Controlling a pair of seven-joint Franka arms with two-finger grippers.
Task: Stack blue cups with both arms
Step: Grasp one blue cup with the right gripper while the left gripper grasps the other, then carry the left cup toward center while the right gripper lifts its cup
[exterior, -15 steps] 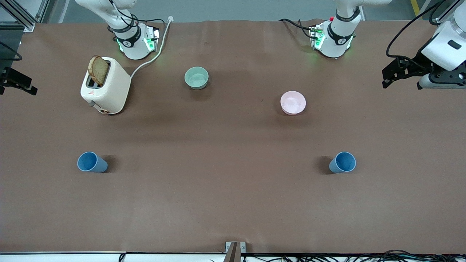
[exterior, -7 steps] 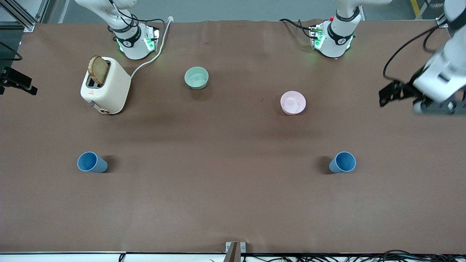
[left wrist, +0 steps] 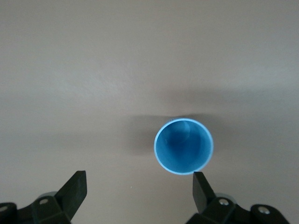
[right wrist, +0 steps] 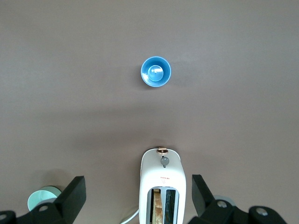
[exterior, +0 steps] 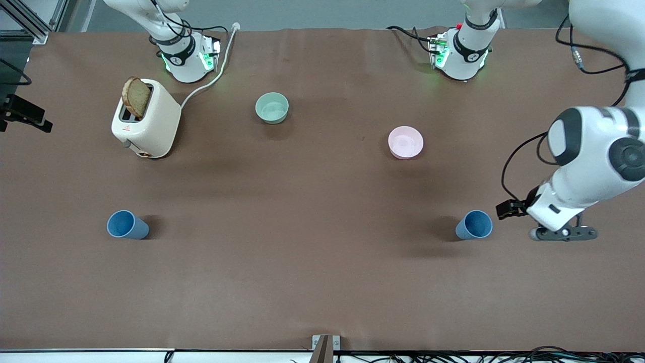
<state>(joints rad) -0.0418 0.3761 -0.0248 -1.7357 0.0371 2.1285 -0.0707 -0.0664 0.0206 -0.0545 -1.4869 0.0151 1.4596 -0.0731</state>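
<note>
brown table covering [exterior: 322, 282] carries two small matte blue plastic cups [exterior: 474, 225] [exterior: 127, 225], upright, well apart at either end. left gripper [left wrist: 140, 186], jaws apart, hovers beside one; misalignment could topple it. right gripper [right wrist: 138, 193], jaws apart, waits above the toaster [right wrist: 162, 186].

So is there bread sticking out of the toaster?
Yes, a brown slice of bread stands up out of the slot of the cream plastic toaster.
</note>
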